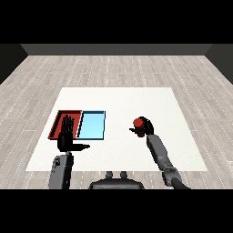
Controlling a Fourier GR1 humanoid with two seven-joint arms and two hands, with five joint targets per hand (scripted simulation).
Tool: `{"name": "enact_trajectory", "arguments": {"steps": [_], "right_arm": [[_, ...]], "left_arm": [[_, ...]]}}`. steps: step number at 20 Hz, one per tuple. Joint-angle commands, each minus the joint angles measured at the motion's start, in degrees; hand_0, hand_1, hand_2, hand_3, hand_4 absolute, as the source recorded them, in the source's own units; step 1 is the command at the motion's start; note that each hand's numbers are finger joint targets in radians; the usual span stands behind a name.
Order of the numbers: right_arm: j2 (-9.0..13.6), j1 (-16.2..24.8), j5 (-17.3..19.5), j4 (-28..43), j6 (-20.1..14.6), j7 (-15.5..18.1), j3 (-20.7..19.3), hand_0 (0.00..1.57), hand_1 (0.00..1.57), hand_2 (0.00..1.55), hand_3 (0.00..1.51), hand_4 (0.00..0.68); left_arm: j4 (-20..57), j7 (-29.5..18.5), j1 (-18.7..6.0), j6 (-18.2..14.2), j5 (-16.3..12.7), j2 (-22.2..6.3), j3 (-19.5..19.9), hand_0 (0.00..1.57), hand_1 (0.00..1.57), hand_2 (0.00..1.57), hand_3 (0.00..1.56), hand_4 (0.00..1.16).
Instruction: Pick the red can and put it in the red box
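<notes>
Left robot hand (66,136) lies spread over the red tray (58,123); right robot hand (146,127) curls round the red can (138,123)

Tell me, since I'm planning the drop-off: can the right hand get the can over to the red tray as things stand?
Probably yes. The right hand is curled round the red can, and bare table lies between it and the trays. The left hand hovers over the red tray and may crowd it.

My right hand (145,129) curls round the red can (138,123). My left hand (67,136), fingers straight, covers the red tray (58,119); light blue tray (92,125) at its three o'clock.
</notes>
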State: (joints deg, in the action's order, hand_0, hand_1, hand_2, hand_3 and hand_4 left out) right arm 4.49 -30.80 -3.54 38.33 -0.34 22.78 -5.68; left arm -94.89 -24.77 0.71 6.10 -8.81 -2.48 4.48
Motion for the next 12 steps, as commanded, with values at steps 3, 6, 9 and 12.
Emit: {"name": "enact_trajectory", "arguments": {"steps": [3,6,9,12], "right_arm": [[1.7,4.5,-1.6,14.7,0.6,-4.8,0.6,1.54,1.54,1.47,1.38,0.586],[0.8,6.1,-2.2,18.9,0.1,-3.5,0.7,1.55,1.55,1.46,1.38,0.581],[-0.4,8.2,-1.7,24.5,-1.3,-5.5,2.1,1.54,1.54,1.46,1.38,0.583],[2.2,9.9,-3.0,32.1,0.3,-10.7,1.9,1.52,1.52,1.46,1.38,0.608]], "left_arm": [[-1.5,-1.1,2.4,0.6,0.8,0.9,-1.8,0.0,0.0,0.0,0.0,0.0],[3.3,-2.0,-1.2,-1.2,2.7,2.4,-2.8,0.0,0.0,0.0,0.0,0.0],[2.4,-3.9,3.2,2.6,0.8,0.1,-1.4,0.0,0.0,0.0,0.0,0.0],[2.2,0.1,-2.6,1.2,0.3,-1.6,0.5,0.0,0.0,0.0,0.0,0.0]]}}
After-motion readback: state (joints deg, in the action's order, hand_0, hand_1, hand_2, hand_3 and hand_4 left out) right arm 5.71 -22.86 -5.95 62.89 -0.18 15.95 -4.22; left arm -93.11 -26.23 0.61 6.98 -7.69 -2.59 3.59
